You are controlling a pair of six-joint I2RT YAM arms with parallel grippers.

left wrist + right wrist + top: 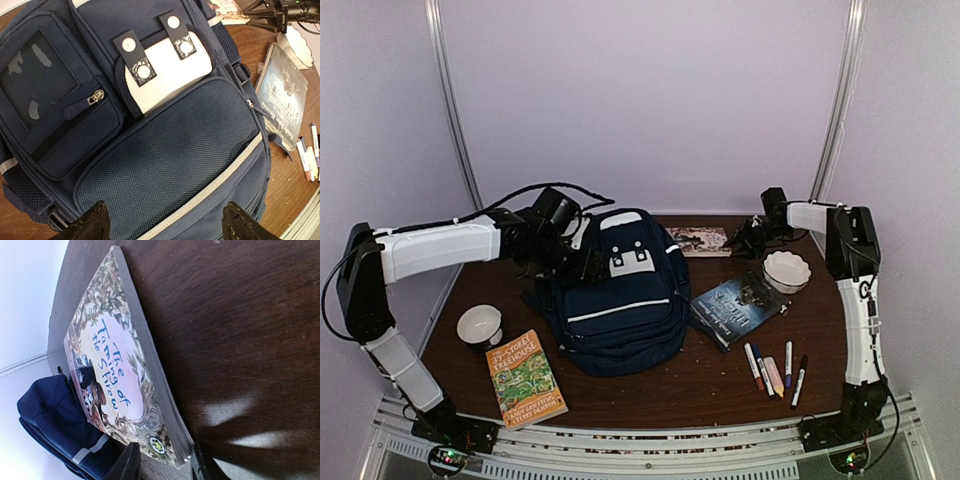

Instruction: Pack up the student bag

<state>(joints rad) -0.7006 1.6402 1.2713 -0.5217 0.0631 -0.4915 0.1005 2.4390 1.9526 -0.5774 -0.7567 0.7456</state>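
Note:
The student bag (615, 295) lies flat in the middle of the table, a navy backpack with a white patch and its front pockets zipped; it fills the left wrist view (165, 150). My left gripper (585, 255) hovers over the bag's upper left, open (165, 207), with nothing between its fingers. At the back right, my right gripper (745, 240) is closing on the corner of a "The Taming of the Shrew" paperback (110, 365), one finger on the cover and one against the page edge (162, 455). That book (698, 240) lies beside the bag's top (55, 425).
A dark hardback (738, 308) lies right of the bag, with a scalloped white bowl (787, 270) behind it. Several markers (775, 375) lie at the front right. A round bowl (479, 325) and an orange Treehouse book (525, 378) sit at the front left.

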